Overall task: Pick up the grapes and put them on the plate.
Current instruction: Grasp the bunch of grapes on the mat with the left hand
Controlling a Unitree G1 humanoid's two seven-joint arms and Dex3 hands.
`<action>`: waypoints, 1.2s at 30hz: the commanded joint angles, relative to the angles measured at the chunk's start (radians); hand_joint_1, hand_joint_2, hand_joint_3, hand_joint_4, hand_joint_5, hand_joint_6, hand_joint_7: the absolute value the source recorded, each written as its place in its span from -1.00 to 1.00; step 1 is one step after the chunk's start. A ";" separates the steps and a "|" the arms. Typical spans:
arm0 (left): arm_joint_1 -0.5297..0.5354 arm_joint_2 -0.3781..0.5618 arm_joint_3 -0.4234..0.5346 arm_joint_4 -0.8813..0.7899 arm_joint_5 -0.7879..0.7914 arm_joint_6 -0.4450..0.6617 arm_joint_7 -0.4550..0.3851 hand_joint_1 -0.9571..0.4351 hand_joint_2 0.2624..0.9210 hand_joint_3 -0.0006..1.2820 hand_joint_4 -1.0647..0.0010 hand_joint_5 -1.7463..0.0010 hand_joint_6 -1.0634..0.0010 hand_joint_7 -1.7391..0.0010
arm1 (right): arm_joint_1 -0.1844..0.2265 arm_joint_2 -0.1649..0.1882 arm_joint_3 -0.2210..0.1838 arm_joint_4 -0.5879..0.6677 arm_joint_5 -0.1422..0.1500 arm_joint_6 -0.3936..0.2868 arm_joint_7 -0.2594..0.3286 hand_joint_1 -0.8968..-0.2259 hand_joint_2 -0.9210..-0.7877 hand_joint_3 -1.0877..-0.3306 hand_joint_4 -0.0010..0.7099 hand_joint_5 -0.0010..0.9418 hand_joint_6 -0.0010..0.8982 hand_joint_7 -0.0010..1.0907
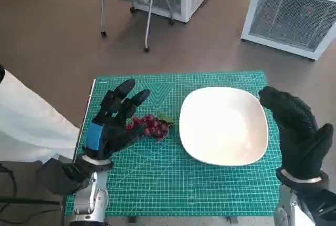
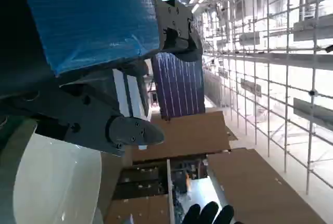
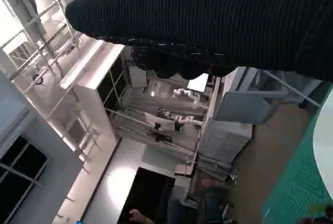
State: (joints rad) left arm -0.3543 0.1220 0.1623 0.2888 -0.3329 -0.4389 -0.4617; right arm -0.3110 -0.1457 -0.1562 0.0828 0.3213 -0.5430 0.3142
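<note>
Currently the green gridded cutting mat [image 1: 173, 184] is carrying the empty white square plate [image 1: 224, 126]; my gloved right hand [image 1: 296, 131] is hovering beside it, holding nothing. My left hand [image 1: 113, 118] is spreading open over the red grapes [image 1: 151, 126], not yet gripping.

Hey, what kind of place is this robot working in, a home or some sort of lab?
Most likely a lab or workshop, not a home. The table carries a green gridded cutting mat, white vented equipment cabinets stand on the floor, and the right wrist view shows robot arms on a bench in a high, industrial hall.
</note>
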 commanded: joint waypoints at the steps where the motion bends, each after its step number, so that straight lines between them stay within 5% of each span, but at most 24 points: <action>1: 0.005 0.008 -0.001 -0.009 0.011 -0.014 0.001 -0.02 1.00 -0.73 0.62 0.21 0.76 0.16 | 0.014 0.005 -0.001 0.006 0.010 0.015 0.008 0.09 -1.00 0.42 0.31 -1.00 -0.71 -0.06; 11: -0.003 0.005 0.004 0.003 0.016 -0.023 0.007 -0.03 1.00 -0.73 0.77 -0.06 0.81 -0.02 | 0.014 0.003 -0.005 0.006 0.014 0.018 0.009 0.08 -1.00 0.42 0.30 -1.00 -0.72 -0.06; 36: -0.006 0.007 0.006 0.020 0.005 -0.029 -0.004 -0.04 1.00 -0.73 0.85 0.04 0.86 0.00 | 0.006 0.002 -0.005 0.015 -0.004 0.013 0.003 0.10 -1.00 0.41 0.27 -1.00 -0.72 -0.05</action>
State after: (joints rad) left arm -0.3550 0.1223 0.1636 0.3039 -0.3218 -0.4627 -0.4620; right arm -0.3112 -0.1442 -0.1577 0.0842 0.3262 -0.5360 0.3162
